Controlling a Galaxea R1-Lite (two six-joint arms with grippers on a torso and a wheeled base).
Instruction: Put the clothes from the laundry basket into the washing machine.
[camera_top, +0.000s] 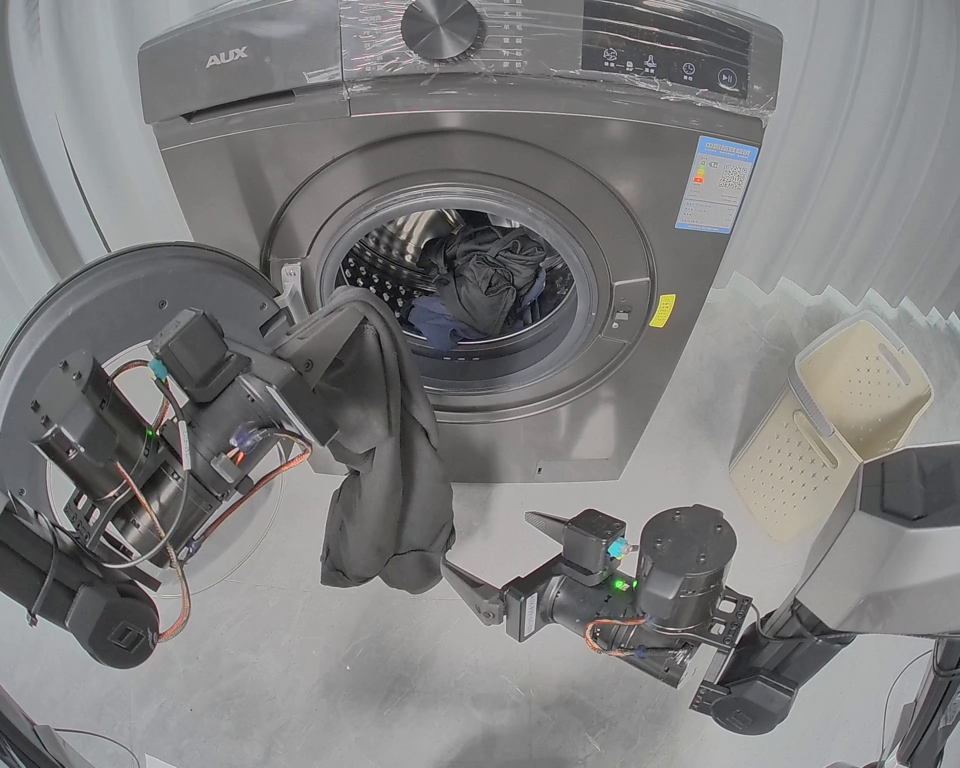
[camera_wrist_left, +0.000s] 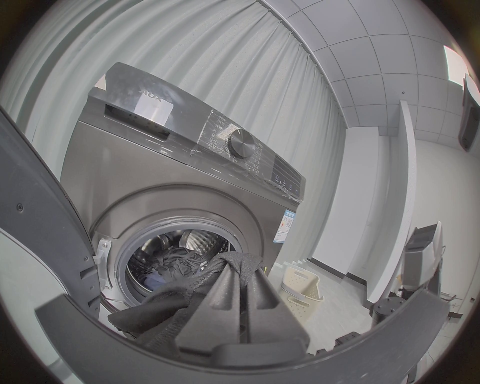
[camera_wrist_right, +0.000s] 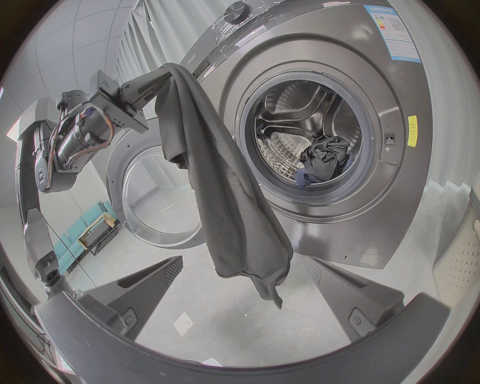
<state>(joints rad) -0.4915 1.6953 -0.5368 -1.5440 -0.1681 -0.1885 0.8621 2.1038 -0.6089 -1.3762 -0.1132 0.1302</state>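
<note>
Background is a pale pleated curtain (camera_top: 860, 150) over a grey floor (camera_top: 300, 660). A grey front-loading washing machine (camera_top: 230, 190) stands against the curtain, its control panel, with a round dial (camera_top: 440, 25), under clear film. The round door (camera_top: 90, 300) is swung fully open to the machine's left side as seen from the head camera. Inside the drum (camera_top: 385, 265) lies a bundle of dark clothes (camera_top: 485, 280) with a blue item (camera_top: 435, 322) beneath it, resting toward the front lip. The left gripper (camera_wrist_left: 243, 280) is raised just in front of the drum opening, at its left edge, fingers pressed together and clamped on a dark grey garment (camera_top: 390, 470). The garment drapes over the fingertips and hangs down in a long fold, its lower end clear of the floor and outside the machine. The right gripper (camera_top: 487, 542) sits low, in front of the machine and below the opening, fingers spread wide apart and holding nothing. One of its fingertips is right at the garment's lower hem; contact cannot be confirmed. The cream laundry basket (camera_top: 790, 460), with perforated walls and a grey rim, stands upright on the floor to the right of the machine, well apart from both grippers.
</note>
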